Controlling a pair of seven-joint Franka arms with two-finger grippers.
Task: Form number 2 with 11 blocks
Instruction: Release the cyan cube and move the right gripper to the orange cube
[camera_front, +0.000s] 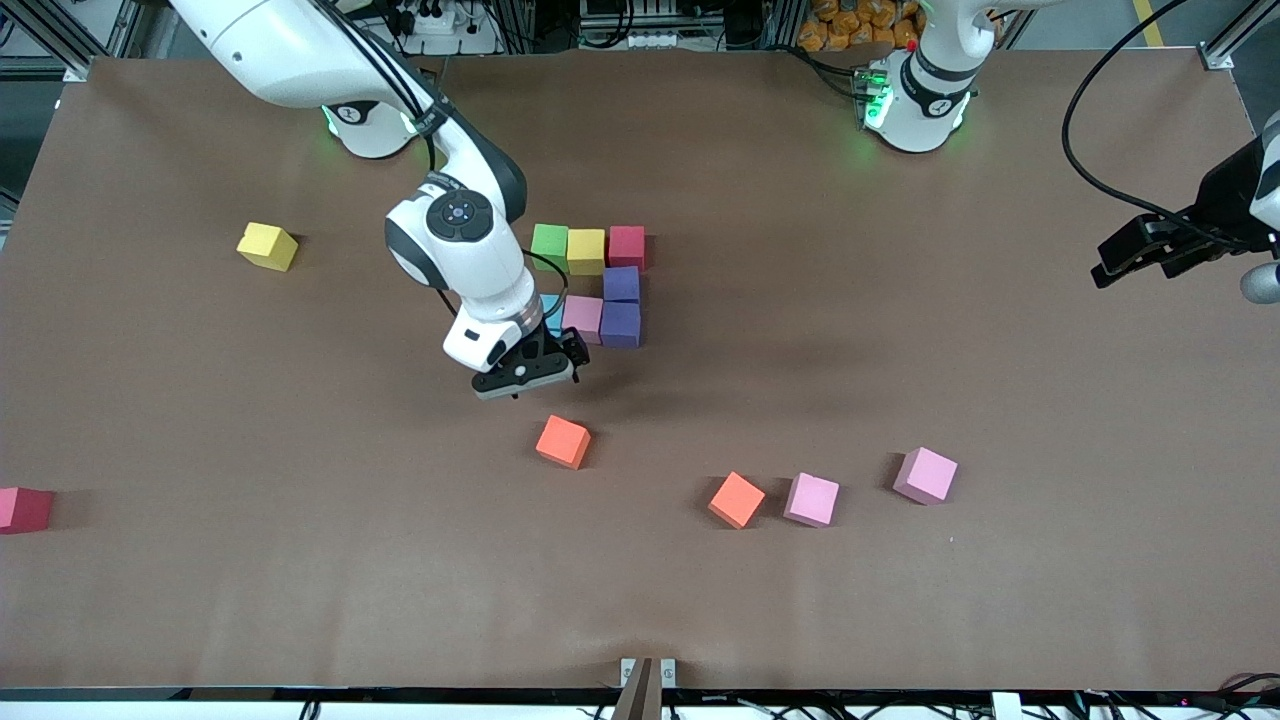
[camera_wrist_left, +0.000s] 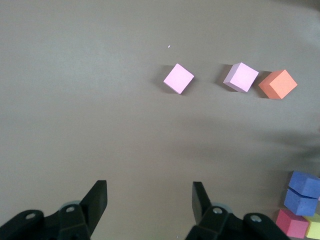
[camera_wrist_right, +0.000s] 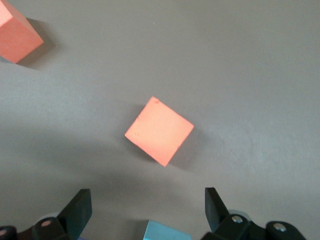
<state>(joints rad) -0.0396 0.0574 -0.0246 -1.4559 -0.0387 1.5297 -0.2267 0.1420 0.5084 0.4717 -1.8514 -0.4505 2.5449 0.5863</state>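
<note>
Two robot hands, both open and empty, over a worktop of foam blocks.

Just below the right hand (camera_front: 527, 378) an orange block (camera_front: 563, 441) lies turned diamond-wise; squaring the fingers to its flat sides looks wise. Beside the hand, the part-built number 2 (camera_front: 600, 285) runs its long axis toward the front camera. Well apart, the left hand (camera_front: 1140, 255) waits.

White, rounded arm shells with dark grey bands at the joints. Round dark cap with a small blue dot on the right arm's wrist. Green lights glowing at both white bases. Black cables along both arms. Right tool (camera_front: 527, 372) black, on a white flange; left tool (camera_front: 1150, 252) black, screws showing.
</note>
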